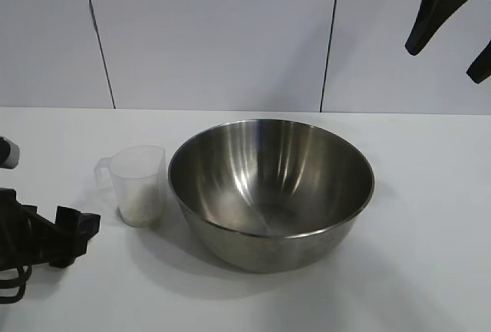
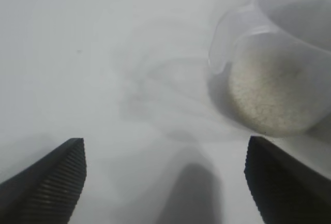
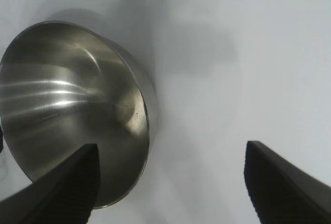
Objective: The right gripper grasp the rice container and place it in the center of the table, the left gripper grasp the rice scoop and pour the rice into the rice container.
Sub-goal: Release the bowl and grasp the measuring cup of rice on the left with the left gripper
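Both black two-fingered grippers stand spread and empty: the right gripper hangs high at two o'clock of the large shiny steel rice container mid-table, while the left gripper nears the rice-filled clear plastic rice scoop at the container's nine o'clock, likely to grasp it.

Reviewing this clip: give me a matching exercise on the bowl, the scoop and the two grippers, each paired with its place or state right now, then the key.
Things:
1. rice container
2. rice scoop
3. left gripper
4. right gripper

Places or states:
A. open, raised high above the table, holding nothing
B. upright on the table, partly filled with rice
C. open, low near the scoop, not gripping it
D. empty, standing mid-table

Pairs: 1-D, 2-B, 3-C, 4-A
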Robot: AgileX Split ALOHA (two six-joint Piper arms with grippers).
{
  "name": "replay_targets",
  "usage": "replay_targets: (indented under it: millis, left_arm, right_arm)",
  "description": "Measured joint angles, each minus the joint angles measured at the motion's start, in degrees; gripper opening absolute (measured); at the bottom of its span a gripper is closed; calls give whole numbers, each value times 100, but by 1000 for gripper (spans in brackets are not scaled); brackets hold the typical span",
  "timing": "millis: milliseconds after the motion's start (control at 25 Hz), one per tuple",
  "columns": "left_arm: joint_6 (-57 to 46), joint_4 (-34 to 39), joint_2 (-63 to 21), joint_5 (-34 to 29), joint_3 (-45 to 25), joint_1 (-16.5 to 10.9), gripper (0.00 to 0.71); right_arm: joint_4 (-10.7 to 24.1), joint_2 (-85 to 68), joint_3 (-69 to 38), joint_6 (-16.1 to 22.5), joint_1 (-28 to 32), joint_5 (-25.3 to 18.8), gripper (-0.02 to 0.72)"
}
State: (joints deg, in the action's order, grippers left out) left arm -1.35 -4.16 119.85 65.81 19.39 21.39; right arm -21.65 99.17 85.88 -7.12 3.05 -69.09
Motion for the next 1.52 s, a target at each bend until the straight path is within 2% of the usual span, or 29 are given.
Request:
replay_targets:
  millis: [1000,1520]
  left_arm:
    - [-68,-208,361,17,983,0,600]
    - [-72,-278,353,17,1029,0,594]
  right_arm:
    - [42,0,0,0,0,71,536]
    - [42,0,0,-2,0,71,536]
